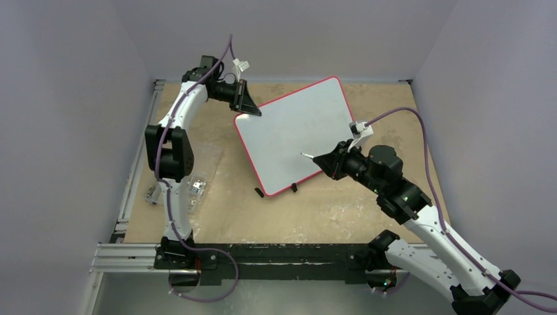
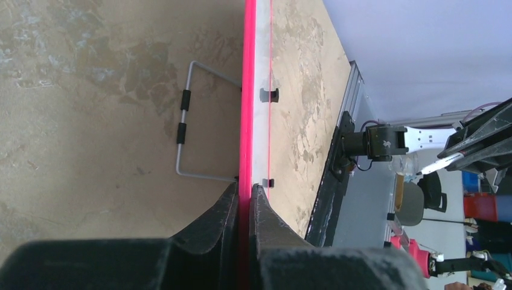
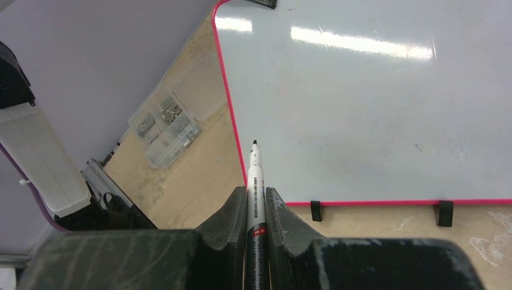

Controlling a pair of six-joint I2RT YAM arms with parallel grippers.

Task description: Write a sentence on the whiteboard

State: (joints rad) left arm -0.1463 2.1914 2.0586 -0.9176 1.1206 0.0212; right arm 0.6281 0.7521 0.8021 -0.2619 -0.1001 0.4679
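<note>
Tightly, left gripper [image 2: 244, 192] clamps whiteboard [image 1: 295, 125] rim; marker [image 3: 256, 181] just inside edge.

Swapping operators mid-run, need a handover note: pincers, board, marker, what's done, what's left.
Left pincer: shut on the red rim of the whiteboard at its left corner, bracing it.
Right pincer: shut on the marker, uncapped, with the tip aimed at the board near its lower left edge. Whether the tip touches can't be told.
Whiteboard: propped on the table with a wire stand behind it.
Done: both grips are set. The surface is blank, no lettering visible.
Left: all the writing.
</note>
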